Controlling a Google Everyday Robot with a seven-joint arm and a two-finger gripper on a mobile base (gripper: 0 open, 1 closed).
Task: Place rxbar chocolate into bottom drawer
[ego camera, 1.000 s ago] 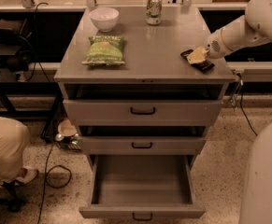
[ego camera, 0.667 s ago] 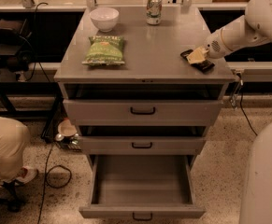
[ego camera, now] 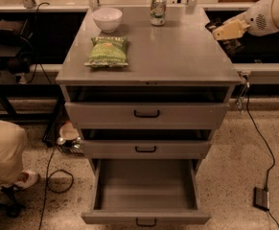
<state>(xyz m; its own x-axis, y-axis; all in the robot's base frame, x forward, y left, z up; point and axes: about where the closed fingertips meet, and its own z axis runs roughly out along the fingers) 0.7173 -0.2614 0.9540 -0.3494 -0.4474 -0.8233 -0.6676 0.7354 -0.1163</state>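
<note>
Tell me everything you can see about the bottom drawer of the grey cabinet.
The bottom drawer is the lowest and deepest of three, grey and metal-looking, with a small dark curved handle centred on its front. It is pulled far out toward the camera, level, its bare floor and side walls showing, nothing visible inside. The gripper hangs far above, by the right edge of the cabinet top, not touching the drawer.

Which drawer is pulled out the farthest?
The bottom drawer: its whole inside shows, while the top drawer and middle drawer barely stick out. The gripper hangs beside the cabinet top's right edge.
</note>
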